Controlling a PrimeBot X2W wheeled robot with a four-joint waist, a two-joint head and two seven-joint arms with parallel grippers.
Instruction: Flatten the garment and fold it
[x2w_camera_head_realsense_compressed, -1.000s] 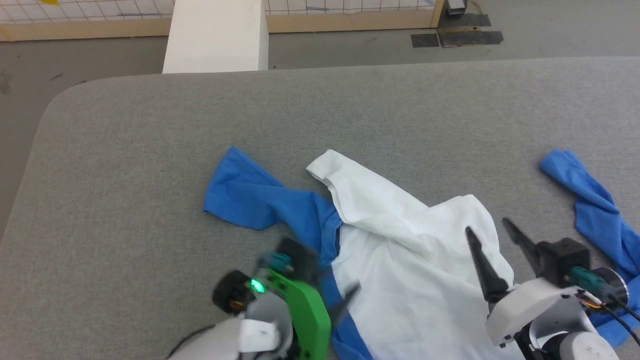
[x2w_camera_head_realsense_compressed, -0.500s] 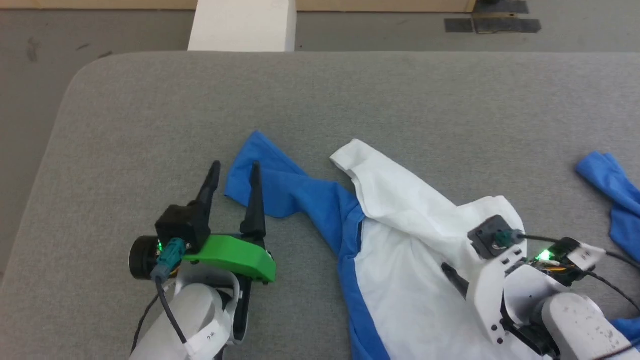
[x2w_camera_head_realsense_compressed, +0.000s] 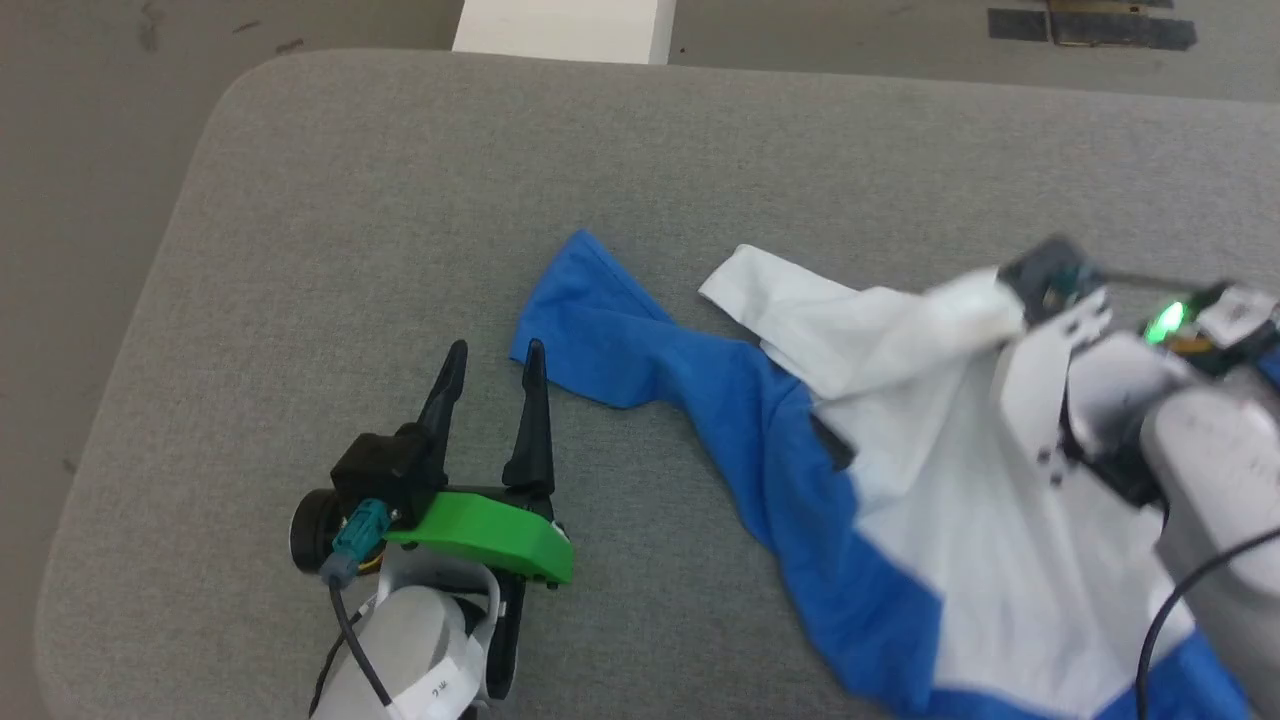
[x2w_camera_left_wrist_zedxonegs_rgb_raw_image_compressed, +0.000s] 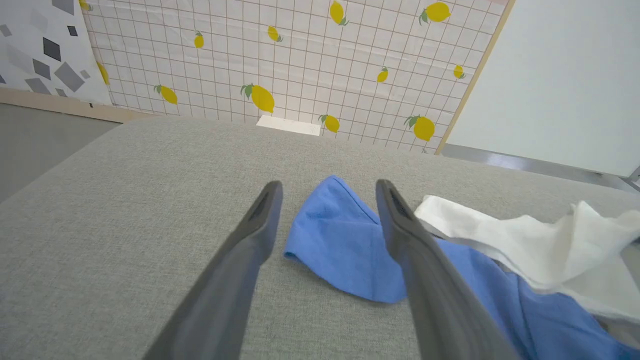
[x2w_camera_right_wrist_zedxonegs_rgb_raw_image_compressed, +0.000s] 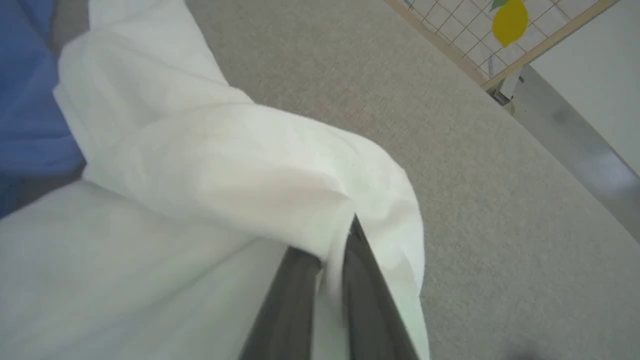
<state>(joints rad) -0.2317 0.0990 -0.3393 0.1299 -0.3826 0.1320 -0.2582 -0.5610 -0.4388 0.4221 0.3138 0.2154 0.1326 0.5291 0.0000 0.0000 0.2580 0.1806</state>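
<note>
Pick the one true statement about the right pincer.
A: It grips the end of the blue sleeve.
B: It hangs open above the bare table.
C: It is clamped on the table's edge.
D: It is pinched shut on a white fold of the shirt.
D: in the right wrist view, the two dark fingers of the right pincer are closed together, with a white fold of the garment caught between them.

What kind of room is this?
Probably a robot test room, not a home: a big grey fabric-covered table, a lemon-print backdrop panel behind it, and tape patches on the bare floor.
</note>
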